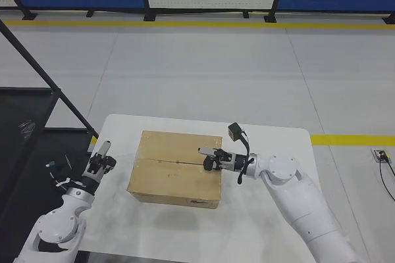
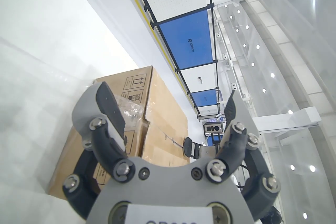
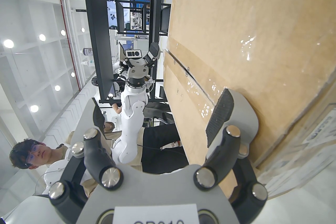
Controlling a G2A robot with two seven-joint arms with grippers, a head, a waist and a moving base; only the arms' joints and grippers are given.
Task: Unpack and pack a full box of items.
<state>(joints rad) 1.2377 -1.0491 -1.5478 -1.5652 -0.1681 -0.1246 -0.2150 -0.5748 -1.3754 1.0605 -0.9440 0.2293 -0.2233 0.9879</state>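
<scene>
The box [image 1: 178, 167] stands in the middle of the bench [image 1: 263, 223], with both top flaps shut. The seam [image 3: 189, 75] between the flaps is covered with clear tape [image 3: 199, 99], so I judge that unpacking has not begun and the step in hand is to open the top.

The right jaws are spread and hang over the right end of the seam. One finger [image 3: 231, 114] lies very near the cardboard; I cannot tell if it touches. The left jaws are also spread and hold nothing, just beside the left wall of the box.

To do it well, the right finger should probably enter exactly on the seam line at the edge, then run along it without pressing too deep into the items below. The box may slide, so the left jaws could brace the wall.
</scene>
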